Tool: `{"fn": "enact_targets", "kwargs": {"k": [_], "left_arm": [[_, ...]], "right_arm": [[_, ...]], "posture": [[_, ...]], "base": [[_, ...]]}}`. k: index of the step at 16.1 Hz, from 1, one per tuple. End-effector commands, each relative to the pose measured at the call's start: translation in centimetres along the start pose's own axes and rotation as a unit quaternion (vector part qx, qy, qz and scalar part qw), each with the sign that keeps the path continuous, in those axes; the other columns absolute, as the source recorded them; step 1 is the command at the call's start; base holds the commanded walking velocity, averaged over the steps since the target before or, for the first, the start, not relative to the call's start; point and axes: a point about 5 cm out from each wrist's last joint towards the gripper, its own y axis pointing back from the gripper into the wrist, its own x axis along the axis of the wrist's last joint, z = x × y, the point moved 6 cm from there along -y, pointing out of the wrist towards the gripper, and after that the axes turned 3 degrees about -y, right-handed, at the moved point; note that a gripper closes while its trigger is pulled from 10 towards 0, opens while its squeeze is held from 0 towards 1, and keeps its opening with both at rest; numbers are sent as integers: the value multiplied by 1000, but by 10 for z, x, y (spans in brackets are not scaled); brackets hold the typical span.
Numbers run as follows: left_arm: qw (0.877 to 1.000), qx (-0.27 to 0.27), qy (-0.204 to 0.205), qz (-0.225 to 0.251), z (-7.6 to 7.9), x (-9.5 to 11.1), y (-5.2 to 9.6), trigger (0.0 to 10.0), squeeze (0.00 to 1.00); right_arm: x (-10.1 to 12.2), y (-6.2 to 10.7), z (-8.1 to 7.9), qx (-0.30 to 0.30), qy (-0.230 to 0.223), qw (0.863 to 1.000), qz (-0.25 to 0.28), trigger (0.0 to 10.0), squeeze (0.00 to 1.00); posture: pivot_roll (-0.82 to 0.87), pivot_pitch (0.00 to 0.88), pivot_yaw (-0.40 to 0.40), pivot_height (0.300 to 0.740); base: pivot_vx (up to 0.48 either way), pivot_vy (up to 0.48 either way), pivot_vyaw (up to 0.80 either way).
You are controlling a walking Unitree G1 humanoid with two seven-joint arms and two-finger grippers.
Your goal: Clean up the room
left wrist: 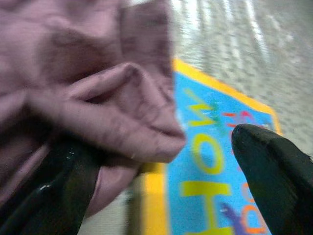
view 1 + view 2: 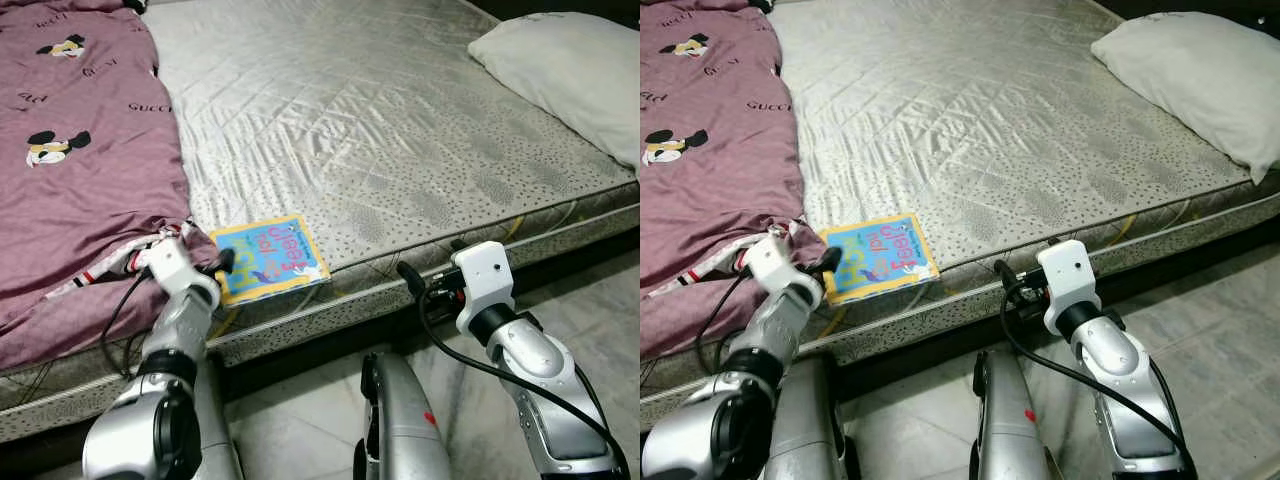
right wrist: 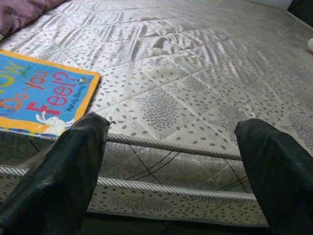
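Two grippers at mattress (image 2: 400, 130) edge | quilt (image 2: 80, 170) fold lies between spread left gripper (image 1: 161, 196) fingers, beside book (image 2: 267, 259) | risk: closing likely snags quilt, dragging book off the edge | right gripper (image 3: 171, 161) spread, empty, right of book | pillow (image 2: 570, 70) at far corner | containers: none seen

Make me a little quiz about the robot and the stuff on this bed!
1. True or false: the book lies near the mattress edge.
2. What lies at the far right corner? A) a ball B) a pillow C) a shoe
3. Which claw is right by the purple blanket?

Key:
1. True.
2. B.
3. The left claw, open, with a blanket fold and the book between its fingers. The right claw is open too, before the mattress side.
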Motion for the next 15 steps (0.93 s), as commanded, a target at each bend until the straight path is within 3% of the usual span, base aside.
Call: {"fn": "enact_targets", "kwargs": {"k": [1,2,3,9,12,15], "left_arm": [[1000,-18,-13,-17,10,-6,-2,10000,0],[999,-31,-14,-18,16,-5,-2,10000,0],[998,-44,-18,-47,20,-19,-2,10000,0],[995,-37,-20,-91,17,-45,3,10000,0],[998,1,0,-57,8,-41,5,10000,0],[998,29,-1,-63,-6,-48,10,10000,0]], "right_arm": [[2,0,4,-2,9,1000,1,10000,0],[2,0,5,-4,11,1000,1,10000,0],[2,-2,6,-6,11,1000,2,10000,0],[3,-1,8,-5,15,1000,5,10000,0],[4,-2,9,-8,15,1000,7,10000,0],[2,-2,8,-7,14,1000,5,10000,0]], "posture": [[-264,21,-33,533],[-263,19,-32,533],[-262,17,-30,533],[-265,16,-24,533],[-260,18,-21,533],[-256,19,-21,533]], "base": [[0,0,0],[0,0,0],[0,0,0],[0,0,0],[0,0,0],[0,0,0]]}}
